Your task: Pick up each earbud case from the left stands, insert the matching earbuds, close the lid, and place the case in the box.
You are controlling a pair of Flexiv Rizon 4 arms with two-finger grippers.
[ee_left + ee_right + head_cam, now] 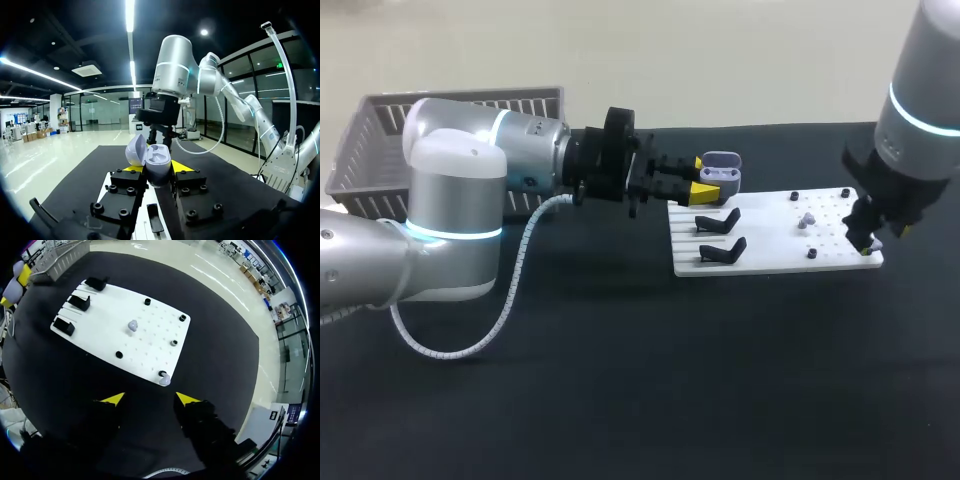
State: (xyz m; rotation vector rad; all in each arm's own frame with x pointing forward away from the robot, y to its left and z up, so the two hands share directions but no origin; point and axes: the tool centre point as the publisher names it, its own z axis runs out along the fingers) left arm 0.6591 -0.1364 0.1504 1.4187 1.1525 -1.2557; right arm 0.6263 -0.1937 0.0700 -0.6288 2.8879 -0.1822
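While left jaws pinch the earbud case (157, 162), right jaws spread, near board (770, 255) edge.

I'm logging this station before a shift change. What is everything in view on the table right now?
earbud case: one, pale lavender, lid open, in the left gripper near the stands.
earbuds: two, pale lavender, one mid-board, one at its edge.
stands: three, black, empty, in a row on the board.
pegs: five, black, on the board.
board: one, white, on the table.
basket: one, grey, far left.
table: one, black.
left gripper: shut on the case.
right gripper: open, above the board's edge.
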